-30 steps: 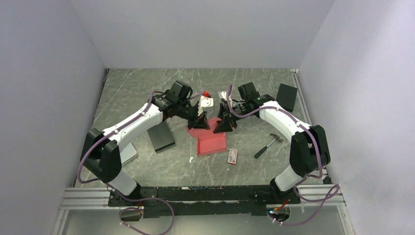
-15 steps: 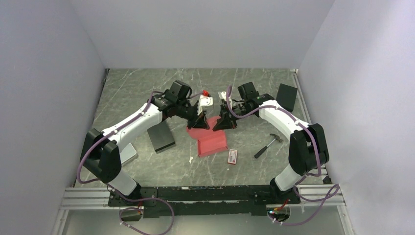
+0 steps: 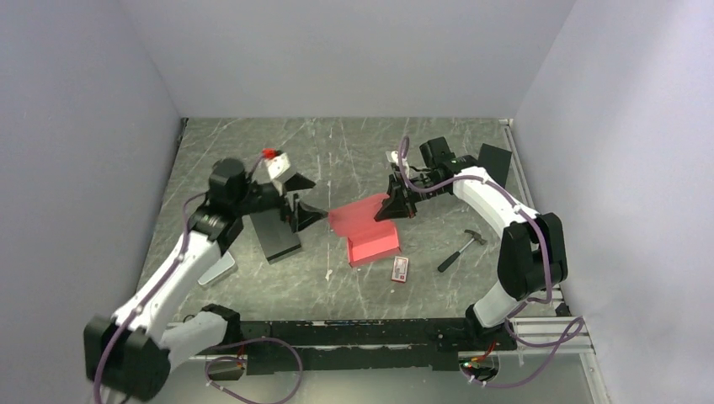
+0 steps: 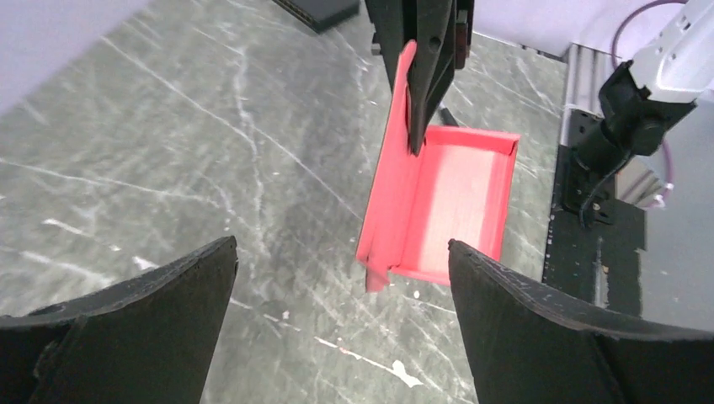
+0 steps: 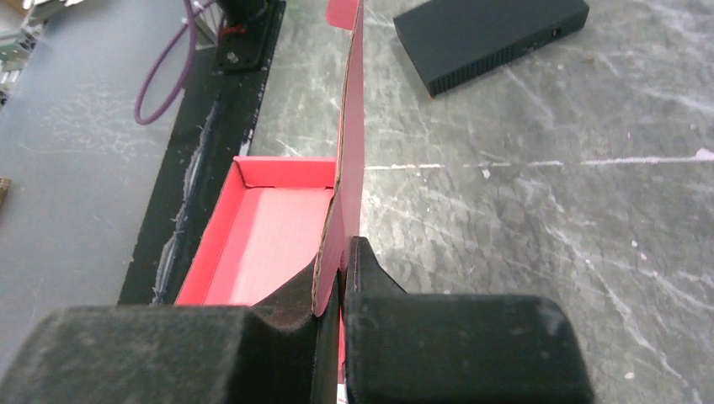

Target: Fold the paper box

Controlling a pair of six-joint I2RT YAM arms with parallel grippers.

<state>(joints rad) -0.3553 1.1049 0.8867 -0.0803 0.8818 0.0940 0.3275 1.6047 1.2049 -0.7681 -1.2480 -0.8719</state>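
Note:
The paper box (image 3: 370, 240) is a red-pink open tray held up off the table, with its long lid flap (image 3: 358, 212) raised nearly upright. My right gripper (image 3: 392, 208) is shut on the flap's edge, and the right wrist view shows the cardboard (image 5: 349, 168) clamped between the pads, right gripper (image 5: 341, 282). My left gripper (image 3: 313, 202) stands open a short way left of the box and touches nothing. In the left wrist view the paper box (image 4: 459, 202) lies beyond the left gripper (image 4: 343, 244), with the right gripper (image 4: 421, 76) pinching the flap from above.
A black rectangular box (image 3: 276, 237) lies under the left arm, and another black box (image 3: 492, 166) sits at the back right. A hammer (image 3: 461, 248) and a red-and-white packet (image 3: 400, 268) lie right of the paper box. A white scrap (image 3: 328, 274) is near the front.
My left gripper let go of the box, opened wide and pulled back to the left. My right gripper closed on the lid flap and now holds it raised alone.

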